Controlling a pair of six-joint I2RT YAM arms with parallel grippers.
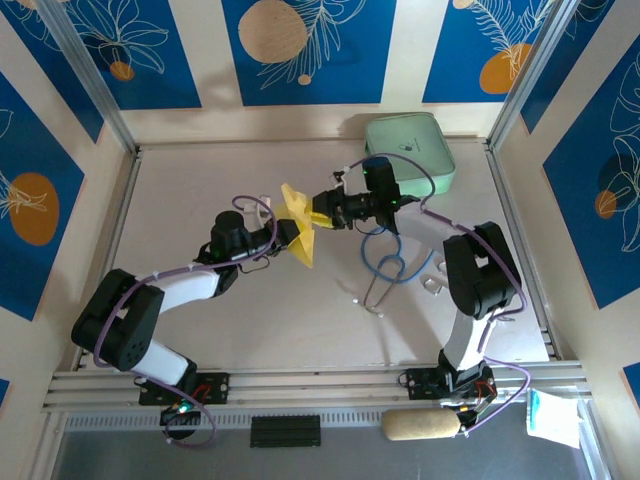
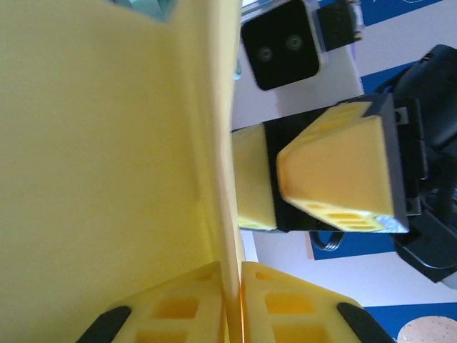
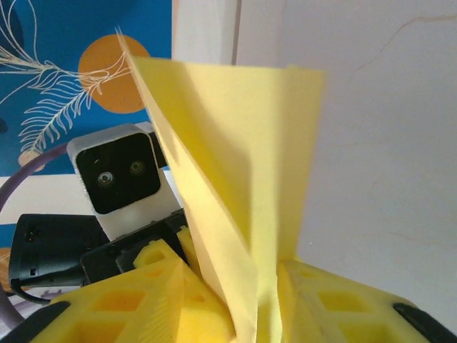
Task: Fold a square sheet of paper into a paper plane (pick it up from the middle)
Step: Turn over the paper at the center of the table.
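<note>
At frame centre, the left end effector [image 1: 287,234] pinches the folded paper [image 1: 301,246]. The right end effector [image 1: 319,214] is letting go of it.

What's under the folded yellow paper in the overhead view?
Bare table lies beneath the yellow paper, which is held up off it, pinched by the left gripper as the right gripper lets go. The patch of table directly below it is clear.

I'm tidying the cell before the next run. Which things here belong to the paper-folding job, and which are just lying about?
In the job:
yellow paper sheet, pinched by the left gripper

Lying about:
mint-green case at the far edge
blue stethoscope beside the right arm
beige cylinder at the near edge
</note>
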